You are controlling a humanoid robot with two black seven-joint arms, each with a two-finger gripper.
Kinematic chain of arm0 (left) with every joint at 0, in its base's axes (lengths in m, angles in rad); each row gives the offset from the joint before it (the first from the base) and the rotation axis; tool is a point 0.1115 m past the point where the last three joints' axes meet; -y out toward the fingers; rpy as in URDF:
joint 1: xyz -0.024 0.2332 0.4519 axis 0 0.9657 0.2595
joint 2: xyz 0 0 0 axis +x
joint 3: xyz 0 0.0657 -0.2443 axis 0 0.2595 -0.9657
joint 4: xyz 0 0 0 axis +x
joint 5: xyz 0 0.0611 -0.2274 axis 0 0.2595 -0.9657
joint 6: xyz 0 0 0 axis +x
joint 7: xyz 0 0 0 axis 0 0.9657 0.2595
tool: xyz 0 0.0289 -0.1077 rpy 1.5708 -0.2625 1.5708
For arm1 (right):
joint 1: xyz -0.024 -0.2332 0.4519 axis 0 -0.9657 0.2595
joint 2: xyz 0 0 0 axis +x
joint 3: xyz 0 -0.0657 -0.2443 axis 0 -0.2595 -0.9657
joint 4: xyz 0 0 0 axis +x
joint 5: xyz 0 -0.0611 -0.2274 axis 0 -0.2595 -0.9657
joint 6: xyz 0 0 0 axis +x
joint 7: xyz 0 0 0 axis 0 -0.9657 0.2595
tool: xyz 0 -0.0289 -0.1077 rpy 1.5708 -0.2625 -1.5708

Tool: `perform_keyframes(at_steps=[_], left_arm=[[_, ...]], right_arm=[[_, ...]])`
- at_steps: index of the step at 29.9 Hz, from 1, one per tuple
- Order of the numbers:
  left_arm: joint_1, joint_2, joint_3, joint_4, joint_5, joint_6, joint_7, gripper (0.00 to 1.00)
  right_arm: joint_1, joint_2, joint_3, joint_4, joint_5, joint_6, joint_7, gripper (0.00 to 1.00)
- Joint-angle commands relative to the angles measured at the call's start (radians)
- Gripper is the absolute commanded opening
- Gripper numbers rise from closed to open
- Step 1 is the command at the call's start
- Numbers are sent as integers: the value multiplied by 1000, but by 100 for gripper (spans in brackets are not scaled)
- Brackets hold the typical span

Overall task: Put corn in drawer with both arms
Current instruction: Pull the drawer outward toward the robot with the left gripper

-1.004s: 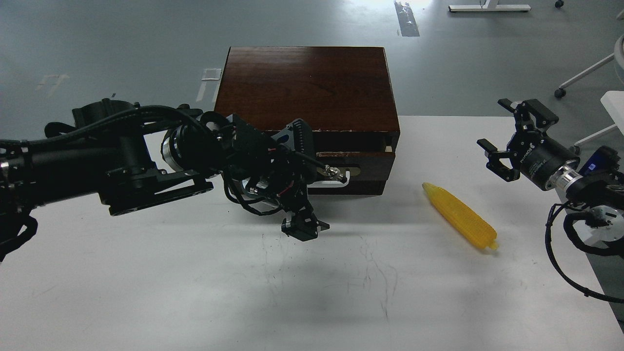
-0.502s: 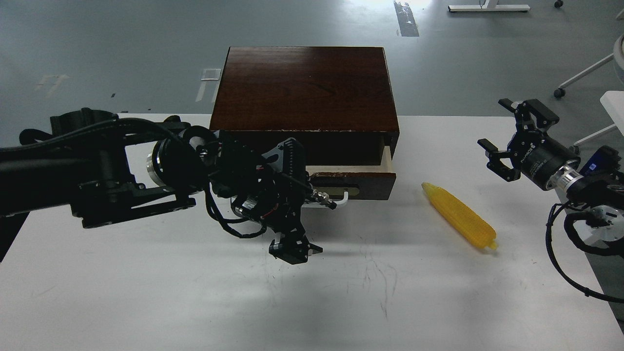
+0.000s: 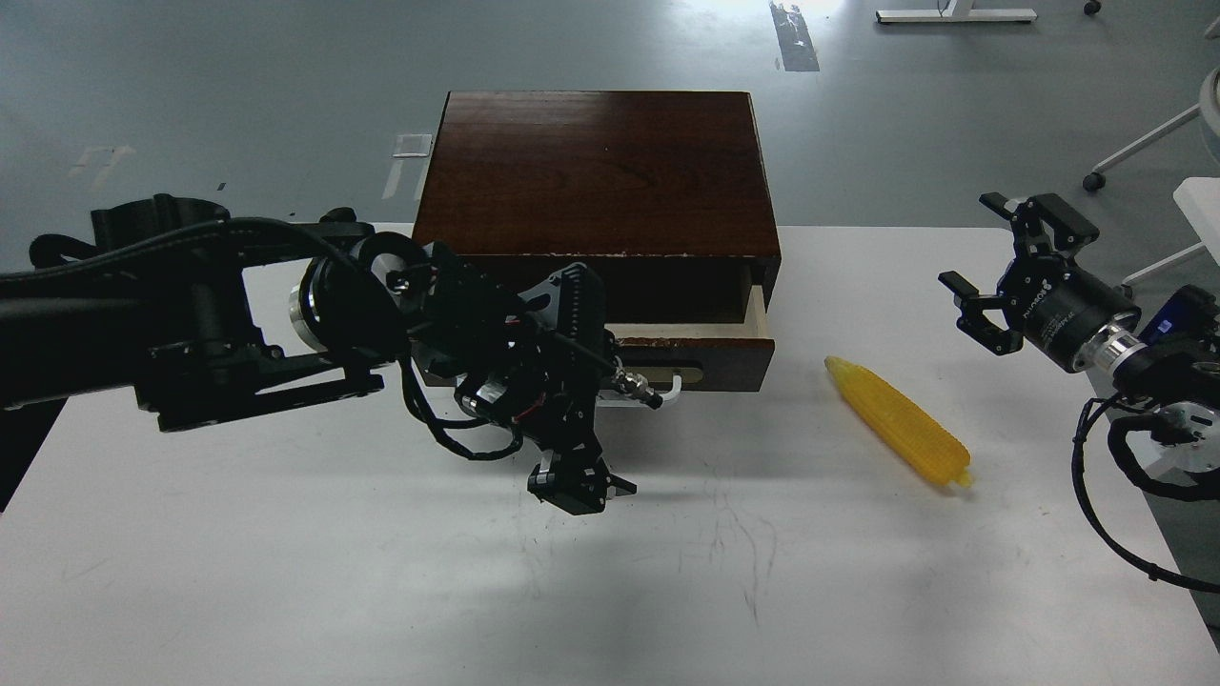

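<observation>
I had the left gripper [image 3: 610,381] parked at the front of the drawer [image 3: 691,351], down by its white bar handle [image 3: 667,389], because that arm's job was to get the drawer out so the other arm could load it. The gripper's bulk hid most of the handle and I could not tell whether its open jaws were clear of the bar or hooked behind it. The drawer stood partly drawn out of the cabinet [image 3: 596,171], pale inner wood showing along its right side and a dark gap above the front panel; I judged that opening rather shallow for a cob lying at an angle. The corn [image 3: 898,421] lay on the white table [image 3: 381,572], to the right of the drawer and a little nearer me, tapered tip pointing back toward the cabinet, untouched. My right gripper [image 3: 996,276] hung well right of the cob and above the table, fingers spread and empty, held clear there, I reckoned, so it could drop onto the corn once the drawer was open enough.
</observation>
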Motion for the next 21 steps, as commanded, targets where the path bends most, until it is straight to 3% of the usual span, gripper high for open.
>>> perform_keyframes(at_steps=[1,6,12,17,21], left_arm=[[-26,4,-2,-13,0,0,0,99],[-57,55,-26,-73,0,0,0,99],[-59,154,-160,-81,-277,0,0,99],[-16,248,-191,-55,-474,0,0,99],[68,317,-189,-19,-777,145,0,99]], right_arm=[[0,0,0,0,1,0,0,100],[0,0,1,-2,1,0,0,100],[-6,-7,0,-5,0,0,0,100],[-8,-7,0,-5,0,0,0,100],[-8,-7,0,-2,0,0,0,100]])
